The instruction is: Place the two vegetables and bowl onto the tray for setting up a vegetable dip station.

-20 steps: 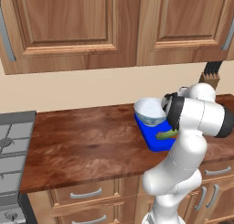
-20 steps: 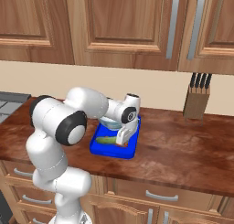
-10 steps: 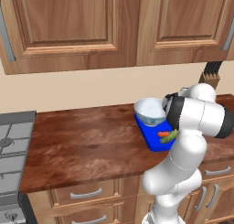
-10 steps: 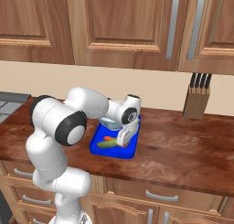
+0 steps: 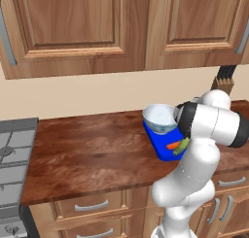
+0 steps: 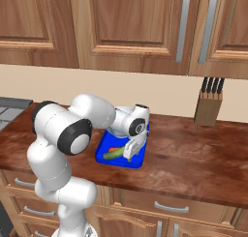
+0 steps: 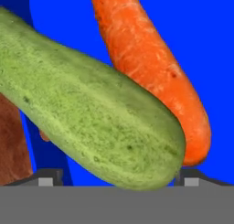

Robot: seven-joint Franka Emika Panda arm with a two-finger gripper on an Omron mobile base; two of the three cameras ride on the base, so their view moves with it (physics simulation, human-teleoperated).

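The blue tray (image 5: 162,145) lies on the wooden counter, and the white bowl (image 5: 159,117) stands on its far end. Both vegetables lie side by side on the near part of the tray: the orange carrot piece (image 5: 172,145) and the green piece (image 5: 183,145). In the right base view my gripper (image 6: 131,152) hangs low over the tray (image 6: 134,162), just right of the green piece (image 6: 113,155) and the carrot (image 6: 115,149). In the hand view the green piece (image 7: 91,122) fills the space between my spread fingertips (image 7: 46,179), resting against the carrot (image 7: 151,67) on the tray (image 7: 55,17). My gripper (image 7: 118,181) is open.
A wooden knife block (image 6: 209,108) stands against the wall to the right of the tray. A stove top (image 5: 12,149) sits at the counter's left end. Wall cabinets hang above, and drawers run under the counter's front edge.
My jaws have spread wide and let go of the green piece, which now lies on the tray against the carrot. The arm has hardly moved.
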